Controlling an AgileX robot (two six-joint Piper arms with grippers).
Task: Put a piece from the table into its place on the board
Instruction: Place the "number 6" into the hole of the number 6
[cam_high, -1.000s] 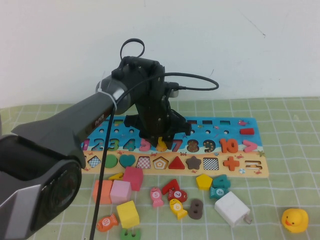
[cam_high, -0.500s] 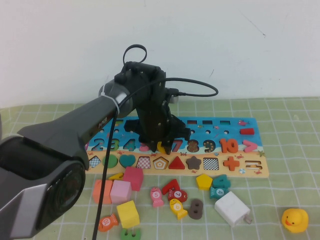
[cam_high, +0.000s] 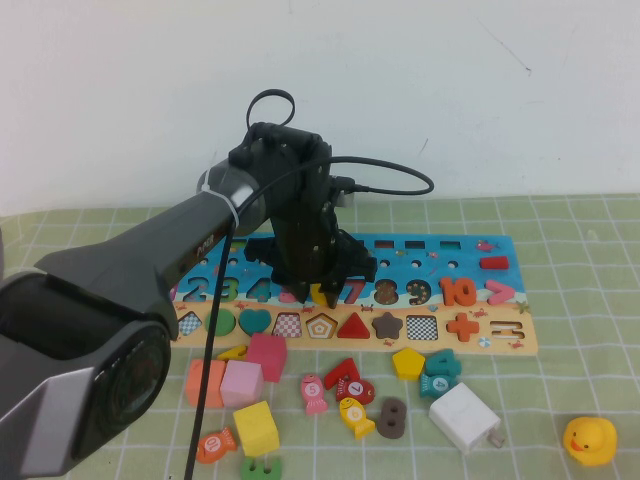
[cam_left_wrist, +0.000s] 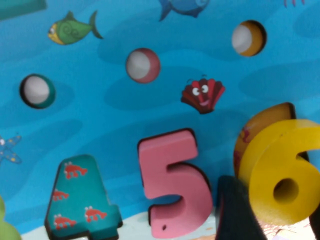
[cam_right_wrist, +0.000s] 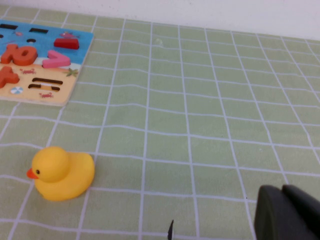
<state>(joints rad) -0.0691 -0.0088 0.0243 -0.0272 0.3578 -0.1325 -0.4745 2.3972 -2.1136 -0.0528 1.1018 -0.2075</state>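
My left gripper (cam_high: 322, 291) is over the number row of the blue puzzle board (cam_high: 440, 262), part open around a yellow number 6 (cam_high: 322, 294). In the left wrist view the yellow 6 (cam_left_wrist: 282, 175) is tilted between my dark fingers (cam_left_wrist: 235, 210), just over the orange-brown 6 recess (cam_left_wrist: 265, 120). It is next to the seated pink 5 (cam_left_wrist: 172, 180) and teal 4 (cam_left_wrist: 80, 200). My right gripper (cam_right_wrist: 287, 215) shows only in the right wrist view, shut and empty, well above the green cloth.
Loose pieces lie in front of the board: pink blocks (cam_high: 250, 370), a yellow cube (cam_high: 256, 428), fish pieces (cam_high: 353, 415), a yellow pentagon (cam_high: 407, 362) and a white block (cam_high: 463, 417). A yellow duck (cam_high: 588, 440) sits at the front right and also shows in the right wrist view (cam_right_wrist: 62, 172).
My left gripper has shifted slightly with the yellow 6, which now sits a little lower at the 6 place. The right arm has not moved.
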